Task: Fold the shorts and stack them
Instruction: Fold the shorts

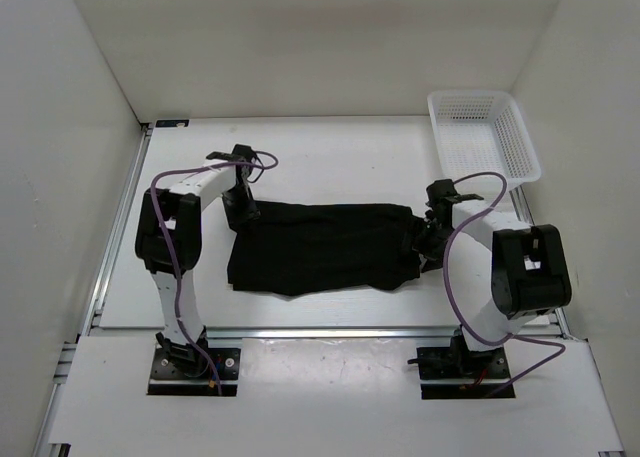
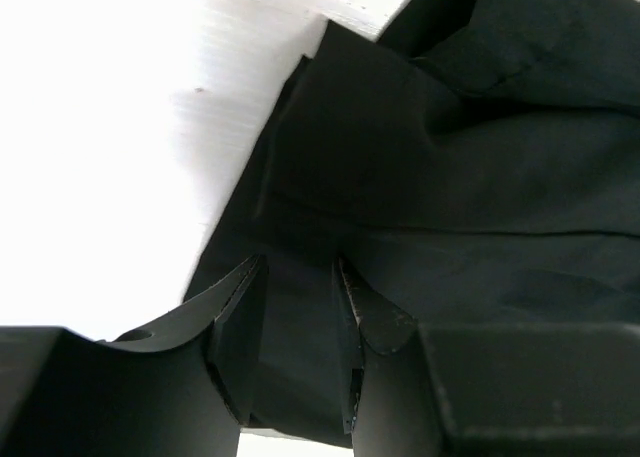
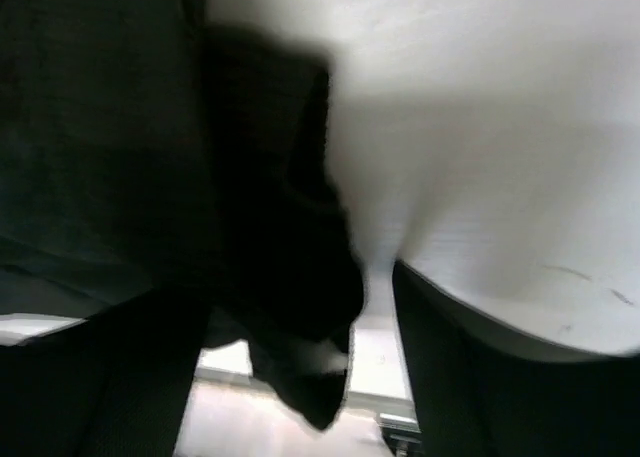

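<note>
The black shorts [image 1: 320,245] lie spread flat across the middle of the white table [image 1: 330,162], between my two grippers. My left gripper [image 1: 243,209] is at the shorts' far left corner. In the left wrist view its fingers [image 2: 240,312] stand close together with a gap between them and the shorts [image 2: 450,177] lying unpinched beneath. My right gripper [image 1: 428,239] is at the shorts' right edge. The right wrist view is blurred: the jaws stand wide apart, and a dark flap of the shorts [image 3: 290,277] hangs by the left finger, clear of the right finger [image 3: 470,377].
A white mesh basket [image 1: 468,95] stands at the far right corner of the table. White walls enclose the table on three sides. A metal rail [image 1: 320,329] runs along the near edge, with both arm bases in front of it.
</note>
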